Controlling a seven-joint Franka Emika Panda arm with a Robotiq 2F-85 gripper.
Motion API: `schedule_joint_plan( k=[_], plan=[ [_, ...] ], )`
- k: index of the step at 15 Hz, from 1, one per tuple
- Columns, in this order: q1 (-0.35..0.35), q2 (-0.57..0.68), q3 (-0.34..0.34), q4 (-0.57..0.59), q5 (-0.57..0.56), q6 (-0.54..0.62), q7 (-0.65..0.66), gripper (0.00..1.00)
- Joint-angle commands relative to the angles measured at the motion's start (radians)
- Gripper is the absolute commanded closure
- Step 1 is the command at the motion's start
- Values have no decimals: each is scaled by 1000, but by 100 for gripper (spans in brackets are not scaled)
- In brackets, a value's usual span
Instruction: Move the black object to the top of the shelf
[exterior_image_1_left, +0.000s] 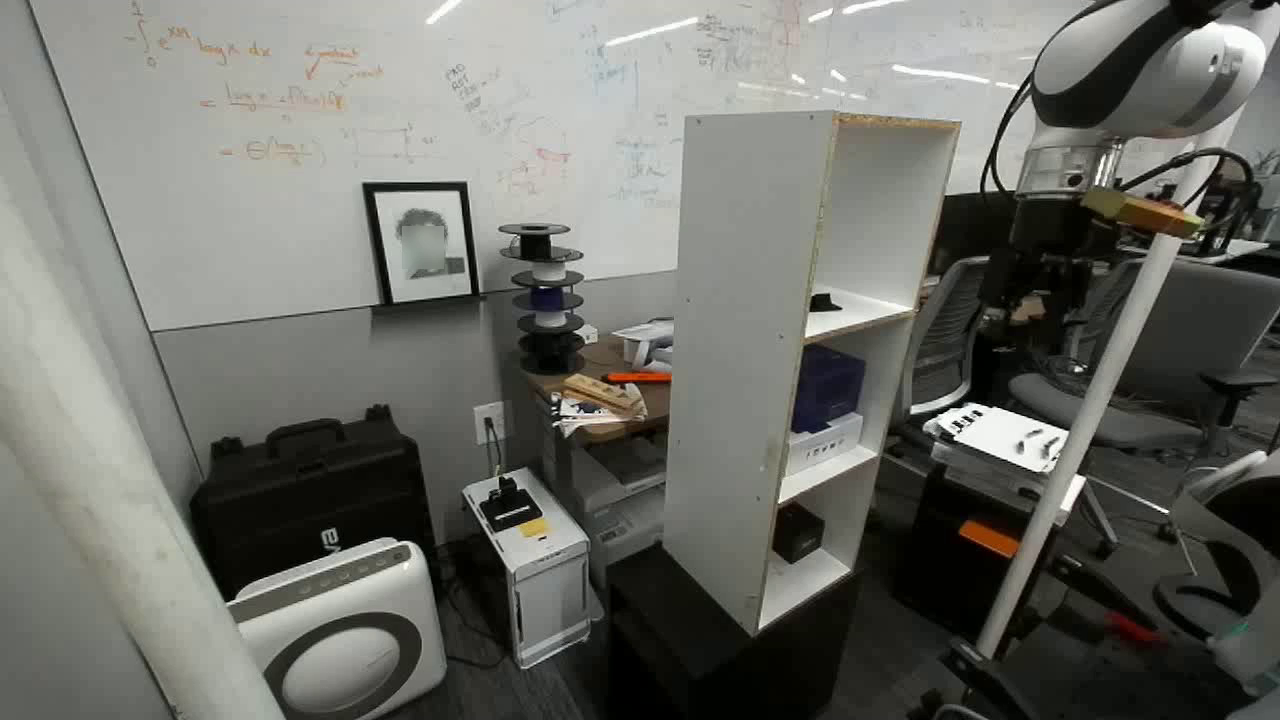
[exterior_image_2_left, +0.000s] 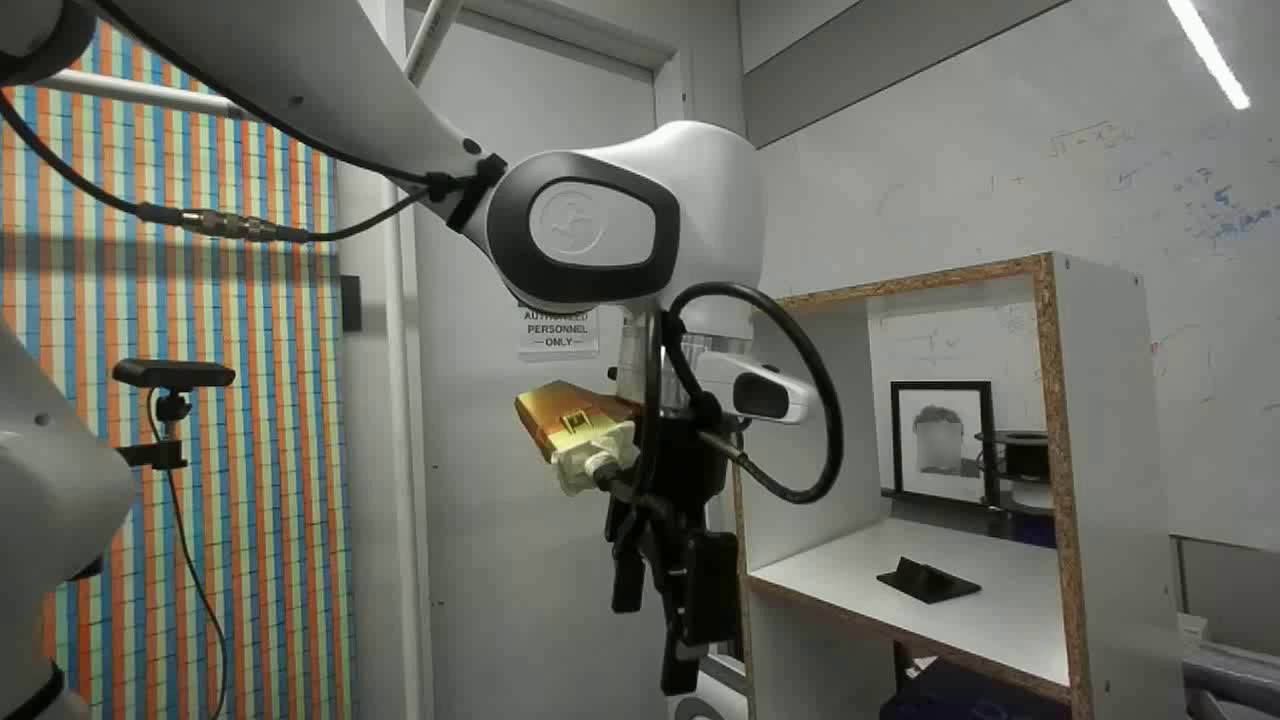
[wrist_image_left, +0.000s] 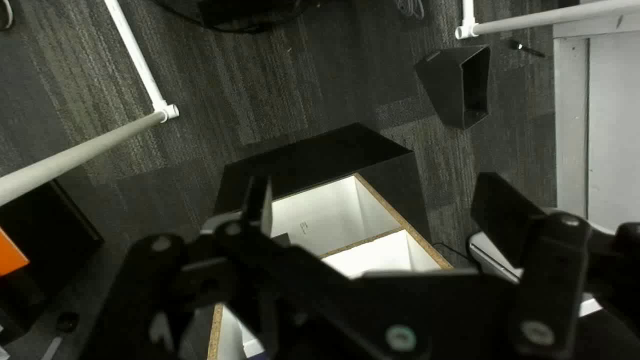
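In an exterior view the arm (exterior_image_2_left: 715, 200) is bent sharply at the wrist; the gripper (wrist_image_left: 377, 197) is pointed down, its fingers (wrist_image_left: 500, 215) seen spread wide in the wrist view. It is held outside the white shelf (exterior_image_1_left: 745, 300), apart from it. The black object (exterior_image_2_left: 930, 582) is seated on the floor of the uppermost compartment (exterior_image_2_left: 1000, 630). Beyond, a framed picture (exterior_image_1_left: 420, 243) is stood against the whiteboard (exterior_image_1_left: 250, 240)

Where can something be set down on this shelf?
On the shelf, the top compartment is bare between the small black object and side walls. The bottom compartment is bare between the black box and front edge. A purple box and white box crowd the middle. The topmost surface isn't visible.
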Motion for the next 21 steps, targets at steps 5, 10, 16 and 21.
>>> schedule_joint_plan(
  k=[5, 10, 16, 21],
  plan=[
    [-18, 0, 18, 11, 6, -3, -5, 0],
    [-26, 39, 130, 64, -138, 275, 237, 0],
    [-52, 205, 175, 176, -205, 598, 456, 0],
    [-30, 389, 159, 266, -221, 688, 485, 0]
  ],
)
